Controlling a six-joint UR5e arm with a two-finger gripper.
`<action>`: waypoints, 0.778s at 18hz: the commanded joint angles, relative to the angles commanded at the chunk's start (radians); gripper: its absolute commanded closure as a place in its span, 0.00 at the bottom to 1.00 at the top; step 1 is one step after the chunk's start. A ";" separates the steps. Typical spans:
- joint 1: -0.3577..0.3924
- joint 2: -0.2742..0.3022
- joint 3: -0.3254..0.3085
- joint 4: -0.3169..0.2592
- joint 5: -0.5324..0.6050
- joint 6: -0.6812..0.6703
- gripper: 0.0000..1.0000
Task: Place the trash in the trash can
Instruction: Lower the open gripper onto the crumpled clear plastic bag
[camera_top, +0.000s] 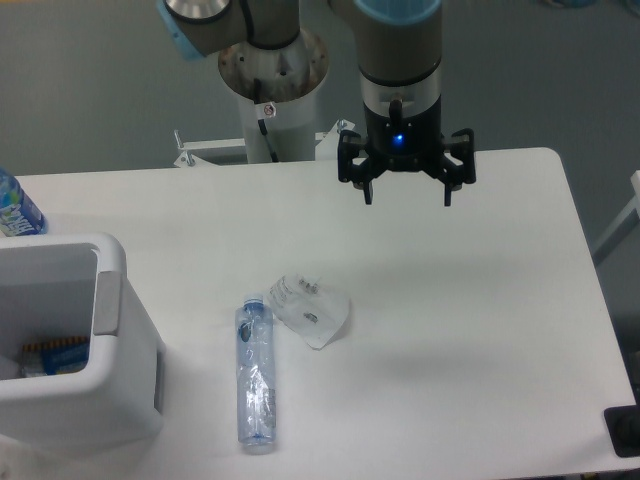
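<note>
Gripper (406, 190) hangs far back, jaws apart, empty. Crushed bottle (256, 372) looks light, springy, slippery: pinch mid-body. Just right, the wrapper (311, 308) is flimsy; grip its bunched centre.

My claw (406, 192) is black, with a small blue light glowing on the body above it, and the arm behind it is grey with pale blue caps. The worktop (480, 300) is plain white. The crushed bottle (256, 375) is clear with a blue cap; the wrapper (311, 309) is clear with faint dark print. The bin (75, 345) is white with a grey side panel, holding something orange and blue, perhaps packaging. The bottle (16, 207) at the left edge wears a blue-and-white label.
</note>
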 joint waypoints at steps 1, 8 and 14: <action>0.000 0.002 -0.008 0.003 0.002 0.000 0.00; -0.003 0.017 -0.109 0.008 -0.003 -0.002 0.00; -0.034 0.032 -0.304 0.191 -0.014 -0.324 0.00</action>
